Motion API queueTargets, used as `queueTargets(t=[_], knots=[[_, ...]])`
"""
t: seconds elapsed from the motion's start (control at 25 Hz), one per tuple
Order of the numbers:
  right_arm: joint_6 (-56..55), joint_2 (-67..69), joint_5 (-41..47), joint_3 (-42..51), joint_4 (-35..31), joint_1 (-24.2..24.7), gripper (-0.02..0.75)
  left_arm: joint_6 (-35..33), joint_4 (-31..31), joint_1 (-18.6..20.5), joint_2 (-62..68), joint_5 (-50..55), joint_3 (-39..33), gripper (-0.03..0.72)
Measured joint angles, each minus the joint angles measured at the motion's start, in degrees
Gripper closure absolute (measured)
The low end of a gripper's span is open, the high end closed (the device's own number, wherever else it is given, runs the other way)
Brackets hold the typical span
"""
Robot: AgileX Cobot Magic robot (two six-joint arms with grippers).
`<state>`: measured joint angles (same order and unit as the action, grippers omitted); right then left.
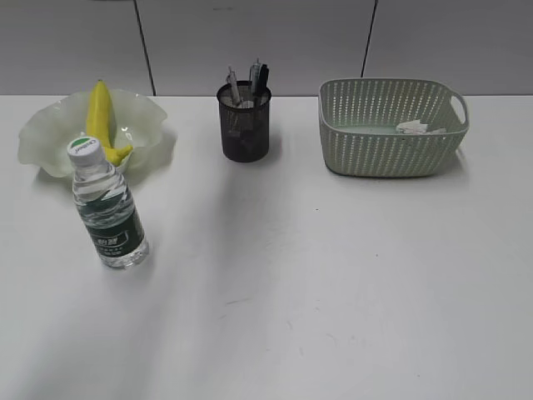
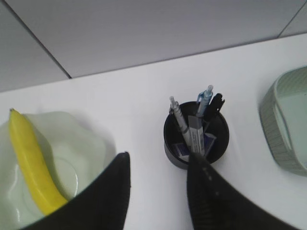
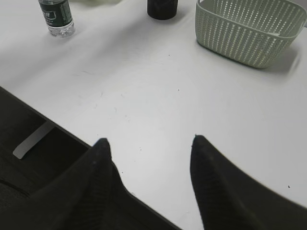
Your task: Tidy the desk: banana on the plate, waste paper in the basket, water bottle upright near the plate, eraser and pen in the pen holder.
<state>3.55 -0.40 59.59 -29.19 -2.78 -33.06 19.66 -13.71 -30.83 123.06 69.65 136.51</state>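
On the white desk (image 1: pixel 316 275) the yellow banana (image 1: pixel 101 117) lies in the pale green wavy plate (image 1: pixel 50 137). Just in front of the plate the water bottle (image 1: pixel 108 208) stands upright. Several pens (image 1: pixel 254 79) stick out of the black mesh pen holder (image 1: pixel 245 125). A blue and white block (image 2: pixel 183 149) inside it looks like the eraser. The waste paper (image 1: pixel 419 127) lies in the sage-green basket (image 1: pixel 391 142). My left gripper (image 2: pixel 159 155) hangs open and empty above the desk, between plate (image 2: pixel 91 143) and pen holder (image 2: pixel 169 141). My right gripper (image 3: pixel 149 140) is open and empty.
The exterior view shows neither arm. In the right wrist view the desk's front edge (image 3: pixel 62 129) runs under the left finger, with dark floor beyond. Bottle (image 3: pixel 56 17), pen holder (image 3: pixel 162 8) and basket (image 3: pixel 244 33) stand far from that gripper.
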Motion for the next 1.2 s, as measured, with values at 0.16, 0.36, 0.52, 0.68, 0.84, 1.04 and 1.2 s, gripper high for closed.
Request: queueTargets(t=[0.16,0.36,0.52,0.68,0.84,1.04,1.2], knots=[[0.0,0.0,0.0,0.0,0.0,0.0,0.314,-2.38,0.05,-0.26,-7.33,0.01,0.0,0.449],[0.0,0.0,0.0,0.0,0.05,0.0,0.314,-4.57,0.34,-0.35,-16.87,0.14,-0.23,0.469],[0.0,0.0,0.0,0.0,0.11,0.0,0.314,-6.25,0.77,-0.35,-26.16,0.08,-6.33,0.469],[0.0,0.0,0.0,0.0,0.11,0.0,0.314,-6.56,0.77,-0.35,-38.03,-0.04,-20.81,0.469],[0.0,0.0,0.0,0.0,0.11,0.0,0.314,-6.61,0.77,-0.35,-50.73,0.07,-39.0,0.469],[0.0,0.0,0.0,0.0,0.11,0.0,0.314,-6.63,0.95,-0.35,-66.62,0.32,-61.04,0.469],[0.0,0.0,0.0,0.0,0.17,0.0,0.314,-6.7,1.87,-0.35,-81.41,0.48,-75.25,0.469]])
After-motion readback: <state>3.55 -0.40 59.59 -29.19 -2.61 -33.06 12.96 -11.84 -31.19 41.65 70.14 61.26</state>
